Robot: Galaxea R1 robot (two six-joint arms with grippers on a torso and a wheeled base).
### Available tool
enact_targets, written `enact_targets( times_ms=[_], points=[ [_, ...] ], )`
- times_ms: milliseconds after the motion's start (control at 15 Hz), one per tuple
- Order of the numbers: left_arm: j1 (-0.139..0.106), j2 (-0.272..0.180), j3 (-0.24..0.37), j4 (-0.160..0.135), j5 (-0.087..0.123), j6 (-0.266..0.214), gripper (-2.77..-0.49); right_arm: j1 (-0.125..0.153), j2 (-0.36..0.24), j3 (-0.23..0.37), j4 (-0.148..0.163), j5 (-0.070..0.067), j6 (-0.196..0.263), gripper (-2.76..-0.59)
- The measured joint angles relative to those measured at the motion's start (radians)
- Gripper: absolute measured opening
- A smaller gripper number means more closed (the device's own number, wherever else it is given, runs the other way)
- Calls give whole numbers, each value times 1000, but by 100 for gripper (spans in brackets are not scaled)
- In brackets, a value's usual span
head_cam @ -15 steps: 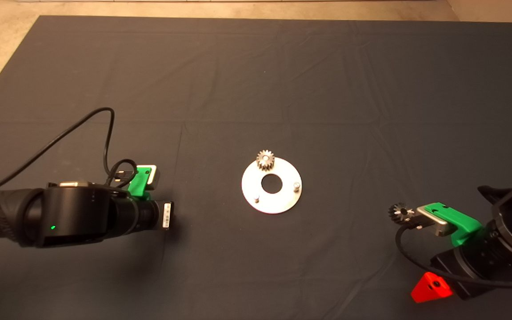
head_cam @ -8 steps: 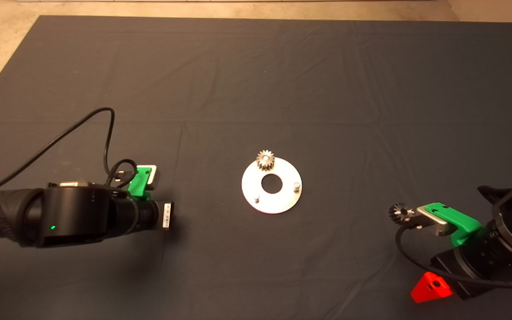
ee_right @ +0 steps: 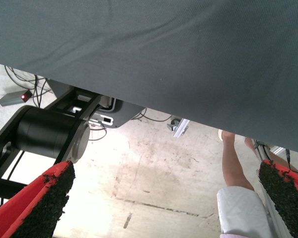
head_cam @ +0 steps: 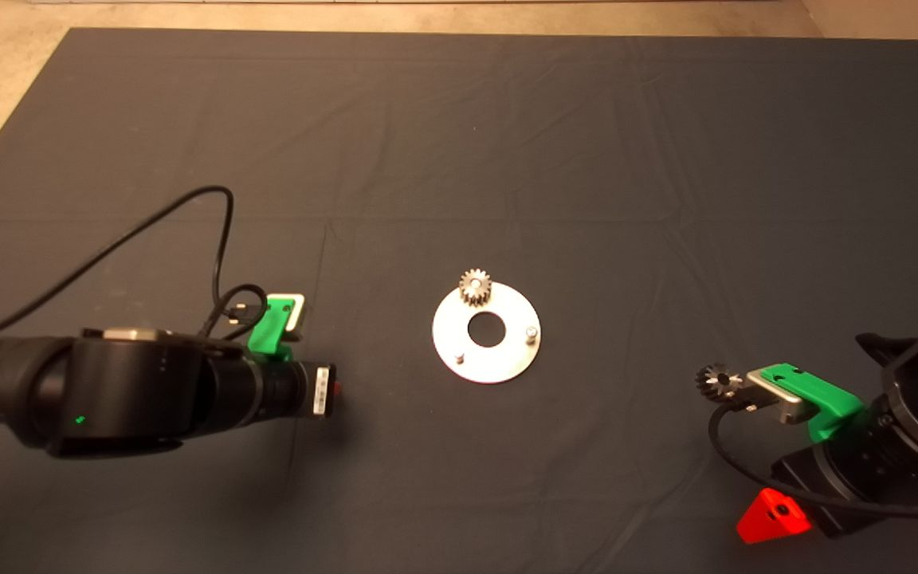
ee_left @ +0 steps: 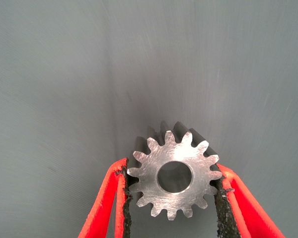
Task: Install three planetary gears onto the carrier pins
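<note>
The shiny ring-shaped disc (head_cam: 499, 363) lies mid-mat with one planetary gear (head_cam: 475, 286) seated on its far carrier pin. Two carrier pins (head_cam: 532, 332) (head_cam: 460, 358) stand bare. My left gripper (ee_left: 173, 171) is shut on a second gear (ee_left: 154, 166), its red fingers (ee_left: 107, 203) pinching the toothed rim above the mat. In the head view the left arm's end (head_cam: 323, 391) hangs left of the disc, with the fingers hidden beneath it. A third gear (head_cam: 715, 381) sits by the right arm's wrist. My right gripper (ee_right: 164, 193) is parked at the lower right, open and empty.
The dark mat (head_cam: 459, 143) has wrinkles and a seam left of the disc. A black cable (head_cam: 220, 239) loops above the left wrist. The right wrist view shows the mat's edge, bare floor, the robot's base (ee_right: 49, 131) and a person's leg (ee_right: 236, 168).
My left arm has moved a little to the right, toward the disc, carrying its gear. The right arm, the disc and the other gears have not moved.
</note>
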Motion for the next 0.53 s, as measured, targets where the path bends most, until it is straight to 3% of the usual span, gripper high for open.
enact_targets(
  times_ms=[133, 267, 533],
  points=[
    [-34, 20, 7, -52, 32, -38, -243, 0, 0, 0, 0, 1, 0, -60],
    [-36, 71, 14, -77, 69, -47, -243, 0, 0, 0, 0, 0, 0, -60],
    [-36, 201, 13, -84, 72, -82, -243, 0, 0, 0, 0, 1, 0, -60]
  ],
)
